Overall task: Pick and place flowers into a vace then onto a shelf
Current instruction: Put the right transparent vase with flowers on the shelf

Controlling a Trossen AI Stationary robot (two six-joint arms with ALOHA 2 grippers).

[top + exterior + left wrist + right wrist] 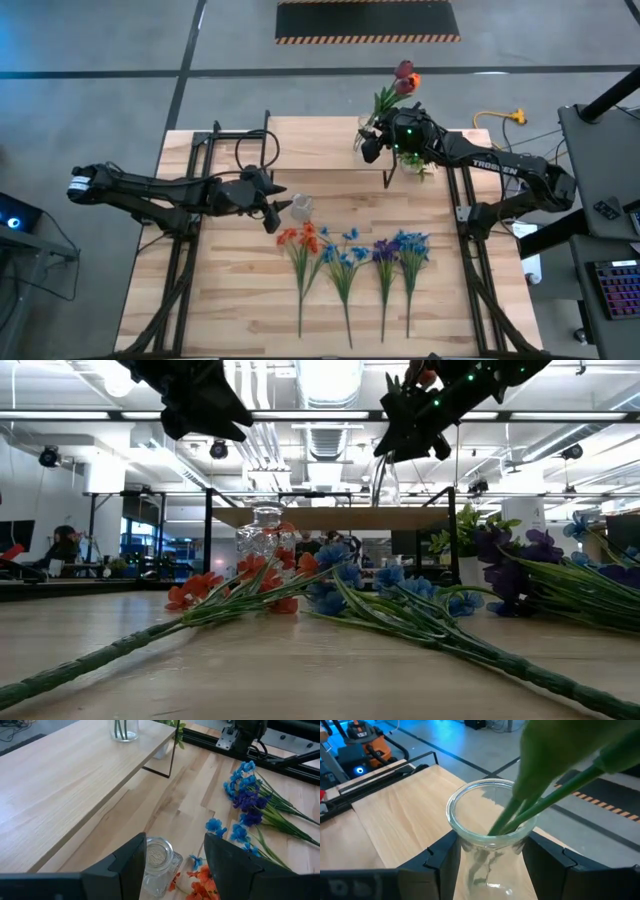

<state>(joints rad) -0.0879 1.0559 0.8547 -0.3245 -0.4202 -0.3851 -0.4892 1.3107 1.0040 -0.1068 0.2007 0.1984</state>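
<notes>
A clear glass vase (487,850) with dark red tulips (403,78) stands on the right part of the shelf (320,145); its base (124,732) rests on the plank. My right gripper (372,140) is shut on its neck. A second, small glass vase (300,208) stands upright on the table in front of the shelf. My left gripper (175,865) hovers open above and just left of it. Orange-red (303,240), blue (345,255), purple (385,250) and more blue flowers (412,243) lie side by side on the table, stems toward the near edge. My right gripper pinches the vase's neck just under the rim (470,840), one finger (442,862) on each side. It comes slanting down from the table's right. The vase is upright with its base on the shelf top, and the green stems (530,805) lean out of its mouth.
A small leafy potted plant (418,165) sits on the table by the shelf's right legs. Black frame rails (190,190) run along both table sides. The shelf's left part (65,775) is bare wood.
</notes>
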